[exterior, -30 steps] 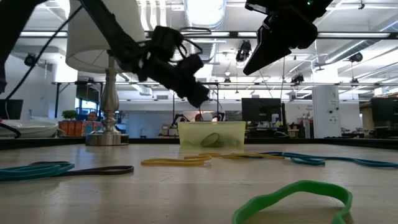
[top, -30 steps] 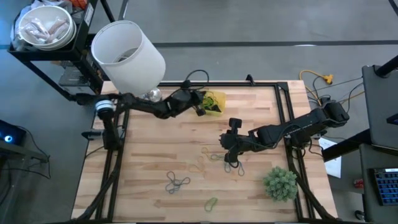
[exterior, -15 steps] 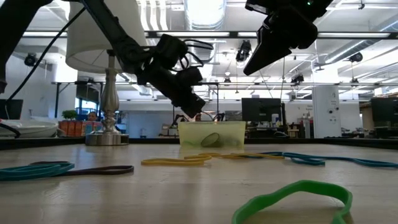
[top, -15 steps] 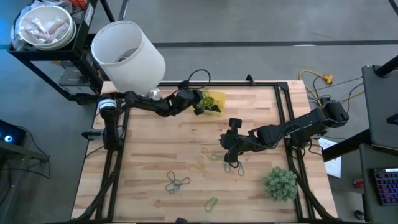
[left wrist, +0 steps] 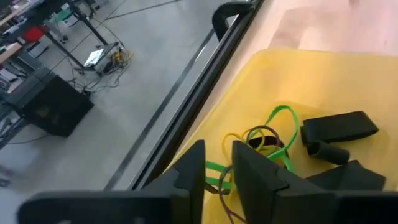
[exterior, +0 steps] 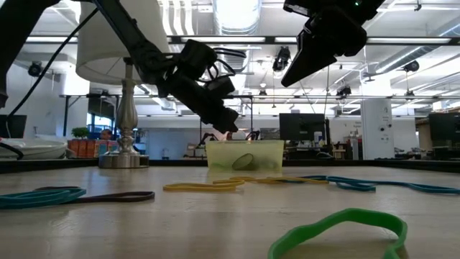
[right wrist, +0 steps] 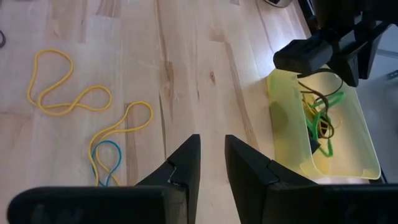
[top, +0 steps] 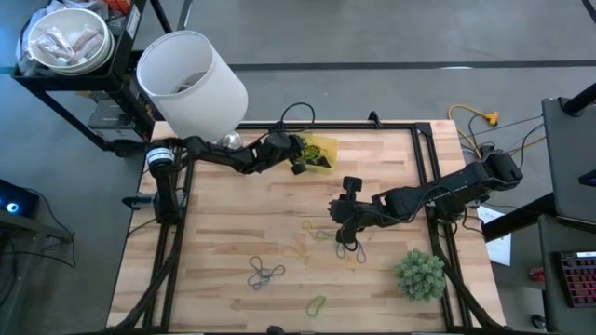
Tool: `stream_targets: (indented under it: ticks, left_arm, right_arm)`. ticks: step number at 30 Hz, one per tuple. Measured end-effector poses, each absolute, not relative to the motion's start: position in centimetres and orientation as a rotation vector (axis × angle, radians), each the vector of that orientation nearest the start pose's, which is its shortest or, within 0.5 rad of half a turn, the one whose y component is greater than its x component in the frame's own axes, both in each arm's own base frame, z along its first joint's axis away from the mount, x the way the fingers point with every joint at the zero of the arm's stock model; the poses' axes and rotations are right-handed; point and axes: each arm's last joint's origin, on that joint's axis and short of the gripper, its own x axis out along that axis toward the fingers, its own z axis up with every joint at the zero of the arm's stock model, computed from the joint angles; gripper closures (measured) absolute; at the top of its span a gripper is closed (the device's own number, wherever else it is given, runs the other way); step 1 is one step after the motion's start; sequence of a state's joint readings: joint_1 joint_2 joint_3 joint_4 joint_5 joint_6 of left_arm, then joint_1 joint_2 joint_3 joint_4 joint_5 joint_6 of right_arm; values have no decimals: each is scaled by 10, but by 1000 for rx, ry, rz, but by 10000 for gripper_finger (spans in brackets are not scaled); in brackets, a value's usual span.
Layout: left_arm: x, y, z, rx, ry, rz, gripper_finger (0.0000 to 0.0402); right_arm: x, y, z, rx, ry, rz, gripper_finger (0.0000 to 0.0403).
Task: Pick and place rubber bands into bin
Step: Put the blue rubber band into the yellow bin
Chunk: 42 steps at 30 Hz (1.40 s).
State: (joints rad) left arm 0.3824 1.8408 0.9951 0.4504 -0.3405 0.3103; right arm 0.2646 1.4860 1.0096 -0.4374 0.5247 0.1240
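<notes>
green band up front (exterior: 338,229): closest thing in the low view, a fat green rubber band lying loose on the worktop (top: 233,214), nobody near it

other loose bands: teal and brown ones (exterior: 68,196) off to one side, a yellow one (exterior: 201,187) mid-worktop, and from above a dark tangle (top: 265,273) plus a yellow and blue bunch (right wrist: 102,140) right by the right arm

right claw (top: 346,234): hanging over the middle of the worktop, just above that yellow and blue bunch, fingers a small gap apart and nothing in them as far as I can see

bin (top: 318,154): yellow tray at the far edge of the worktop, already got a little heap of green, yellow and brown bands (left wrist: 267,134) in it, plus a couple of small black bits I can't identify

left claw (top: 300,158): right at the bin's rim, fingers parted a little, a green band (left wrist: 214,168) shows through the gap below them; can't tell if that one is free or hanging off a finger

lamp (top: 191,79): big white shade behind the left arm, not part of the job

what could go wrong: if that band is snagged on a finger it'll get dragged back out when the left arm pulls away, maybe tugging the tangled ones with it. The bin looks light too, so a bump on the rim could shove it off the far edge. For the right claw, the bands lie flat on the wood, easy to pinch air or grab two at once
</notes>
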Motion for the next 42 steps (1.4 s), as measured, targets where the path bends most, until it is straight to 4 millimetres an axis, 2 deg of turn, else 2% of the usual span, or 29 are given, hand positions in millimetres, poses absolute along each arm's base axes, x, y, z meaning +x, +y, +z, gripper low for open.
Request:
stream_targets:
  ticks: [6,11,14,18,23,27,33,42]
  left_arm:
    - [349,149,185,283,558,631,301]
    - [332,129,199,265,697,572,297]
    - [316,107,205,241,746,530,297]
    - [293,70,208,236,709,451,297]
    - [257,25,200,213,600,345,297]
    - [230,-1,193,226,498,253,297]
    - [202,-16,192,216,391,186,297]
    - [191,-20,199,204,289,168,297]
  right_arm:
    - [291,64,229,-187,830,-316,335]
    - [283,64,210,-135,895,-266,335]
    - [280,65,201,-92,918,-205,335]
    - [280,68,192,-31,877,-114,335]
    - [278,69,183,-3,840,-69,335]
    - [278,69,179,5,822,-65,335]
    - [281,70,169,-1,848,-64,335]
    - [286,71,140,-55,953,-65,335]
